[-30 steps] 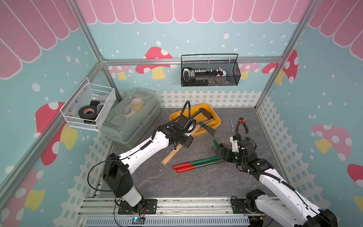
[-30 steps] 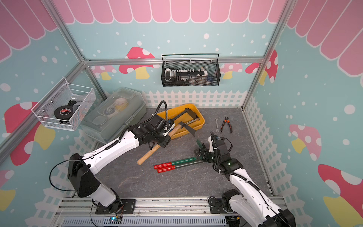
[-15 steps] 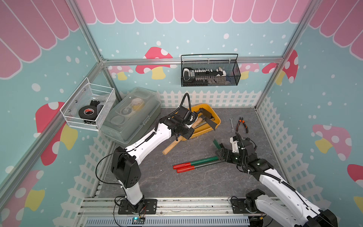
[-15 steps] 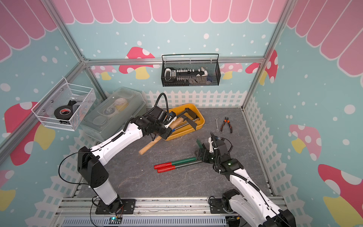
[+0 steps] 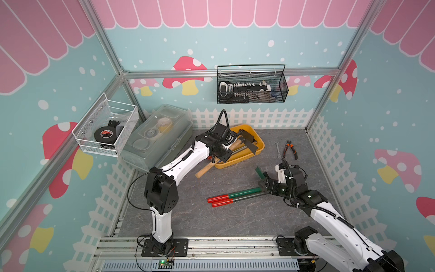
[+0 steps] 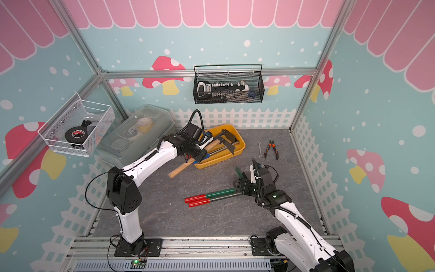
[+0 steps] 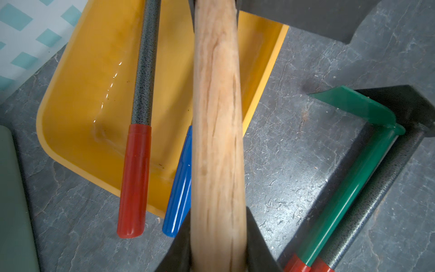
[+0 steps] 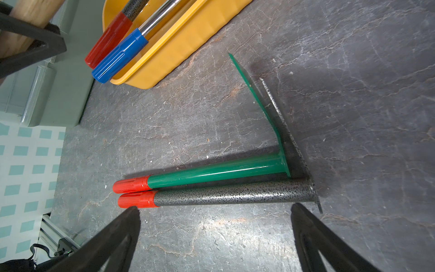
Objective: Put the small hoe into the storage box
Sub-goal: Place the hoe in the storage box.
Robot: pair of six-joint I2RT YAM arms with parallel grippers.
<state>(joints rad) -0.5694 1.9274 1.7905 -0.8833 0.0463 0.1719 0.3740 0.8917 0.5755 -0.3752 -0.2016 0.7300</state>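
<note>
My left gripper [image 5: 221, 150] [image 7: 217, 212] is shut on the pale wooden handle of the small hoe [image 5: 208, 166] [image 6: 181, 168]. Its black blade [image 5: 249, 144] is over the inside of the yellow storage box [image 5: 237, 162] [image 6: 219, 162] [image 7: 82, 94], while the handle's end sticks out past the near left rim, over the table. Inside the box lie a speckled tool with a red grip [image 7: 134, 176] and a blue-gripped one [image 7: 179, 188]. My right gripper [image 5: 263, 182] [image 8: 214, 207] is open and holds nothing, just beside a speckled hoe [image 8: 230, 194].
A green hoe [image 5: 242, 192] [image 8: 211, 173] and the speckled hoe lie side by side mid-table. Pliers [image 5: 289, 149] and a wrench [image 5: 278, 149] lie at the back right. A translucent grey lidded box [image 5: 160, 136] stands left of the storage box. Mesh baskets [image 5: 251, 87] [image 5: 106, 129] hang on the walls.
My left arm has carried the wooden-handled hoe back, bringing its black blade from over the front rim of the storage box to further over the box. The right arm has stayed put.
</note>
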